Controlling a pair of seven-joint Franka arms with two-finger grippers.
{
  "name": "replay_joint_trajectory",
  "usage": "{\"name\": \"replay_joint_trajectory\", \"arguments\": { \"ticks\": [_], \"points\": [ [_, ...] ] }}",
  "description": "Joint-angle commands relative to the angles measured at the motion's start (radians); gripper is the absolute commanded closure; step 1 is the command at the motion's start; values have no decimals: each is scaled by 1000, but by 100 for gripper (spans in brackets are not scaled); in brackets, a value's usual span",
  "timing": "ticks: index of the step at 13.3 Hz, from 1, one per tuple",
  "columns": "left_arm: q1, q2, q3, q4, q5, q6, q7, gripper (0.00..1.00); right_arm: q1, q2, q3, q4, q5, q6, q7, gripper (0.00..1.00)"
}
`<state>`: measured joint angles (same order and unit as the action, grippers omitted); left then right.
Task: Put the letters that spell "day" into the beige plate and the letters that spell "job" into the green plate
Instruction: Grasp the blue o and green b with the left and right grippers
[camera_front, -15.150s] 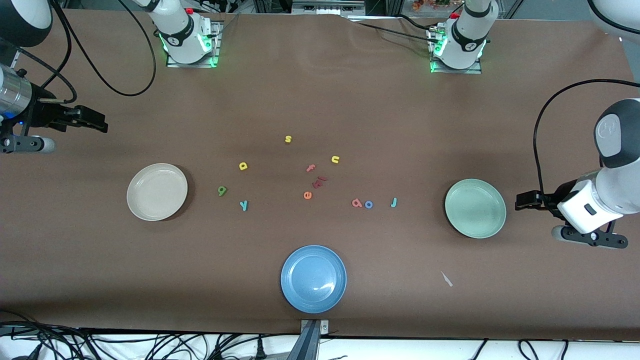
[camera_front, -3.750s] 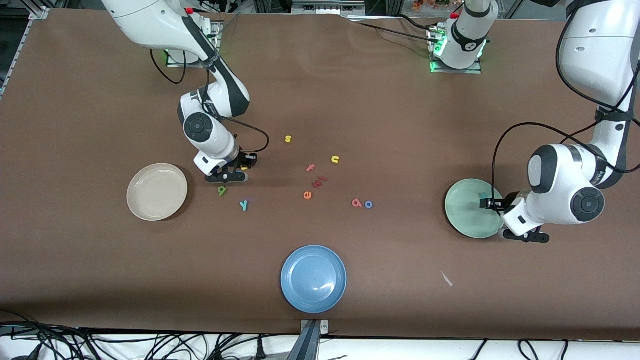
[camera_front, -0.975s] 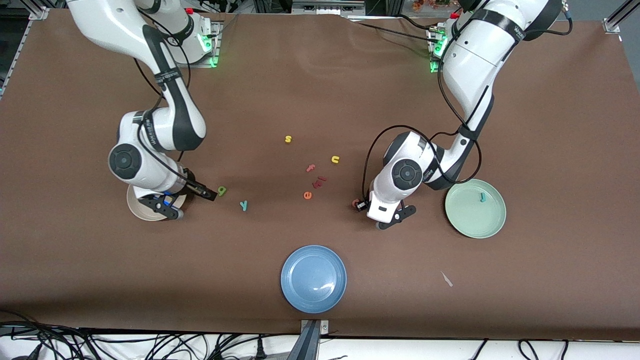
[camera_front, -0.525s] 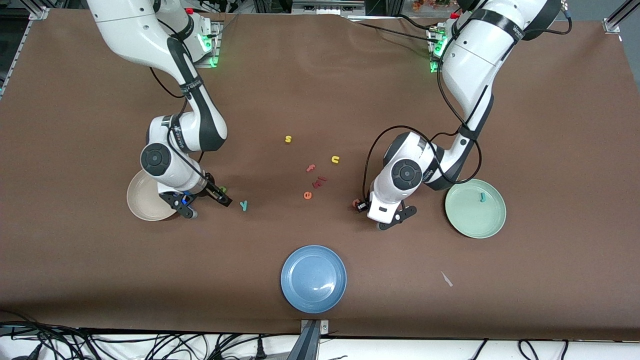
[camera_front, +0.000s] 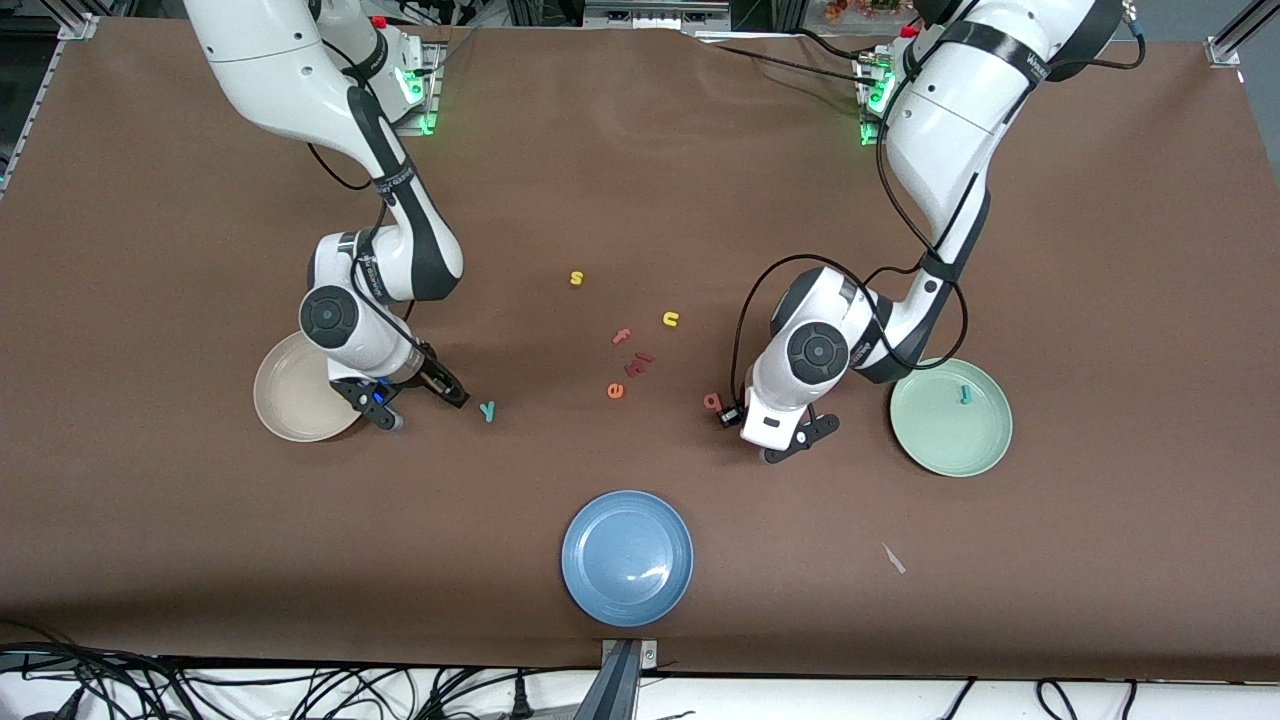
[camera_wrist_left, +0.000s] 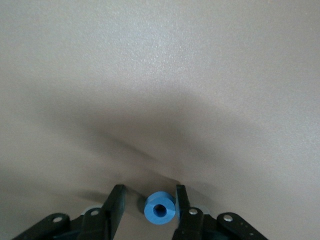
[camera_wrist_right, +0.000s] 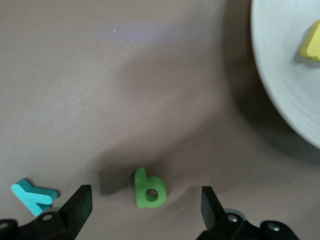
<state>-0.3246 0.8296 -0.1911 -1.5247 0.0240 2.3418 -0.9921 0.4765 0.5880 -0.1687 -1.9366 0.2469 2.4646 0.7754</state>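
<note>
My left gripper (camera_front: 728, 414) is down at the table beside the red-pink a (camera_front: 712, 401). Its fingers (camera_wrist_left: 181, 202) stand close on either side of the blue o (camera_wrist_left: 160, 208), which rests against one of them. The teal j (camera_front: 965, 395) lies in the green plate (camera_front: 950, 450). My right gripper (camera_front: 440, 385) is open and low beside the beige plate (camera_front: 285, 405). The dark green b (camera_wrist_right: 150, 189) lies between its wide-spread fingers (camera_wrist_right: 82, 200), touching neither. The teal y (camera_front: 487, 410) lies just past it on the table. The yellow d (camera_wrist_right: 311, 42) lies in the beige plate (camera_wrist_right: 285, 85).
A blue plate (camera_front: 627, 557) stands near the front edge. Mid-table lie a yellow s (camera_front: 576, 278), a yellow u (camera_front: 670, 319), a pink f (camera_front: 622, 336), a dark red piece (camera_front: 640, 362) and an orange e (camera_front: 615, 391). A white scrap (camera_front: 893, 558) lies nearer the camera than the green plate.
My right gripper has moved off the beige plate to straddle the green b. My left gripper has edged slightly toward the green plate, so more of the red-pink a shows.
</note>
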Motion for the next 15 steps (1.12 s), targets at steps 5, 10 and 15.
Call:
{"name": "replay_joint_trajectory", "arguments": {
  "ticks": [5,10,15],
  "points": [
    [-36,19,15,21,13,-16,-8,67,8,-16,14,-42,20,40,-11,42],
    [-34,17,15,21,43,-16,-3,85,7,-16,14,-41,20,39,-30,75],
    [44,-97,4,23,48,-197,119,85,7,-17,14,-38,20,36,-31,88]
  ]
}}
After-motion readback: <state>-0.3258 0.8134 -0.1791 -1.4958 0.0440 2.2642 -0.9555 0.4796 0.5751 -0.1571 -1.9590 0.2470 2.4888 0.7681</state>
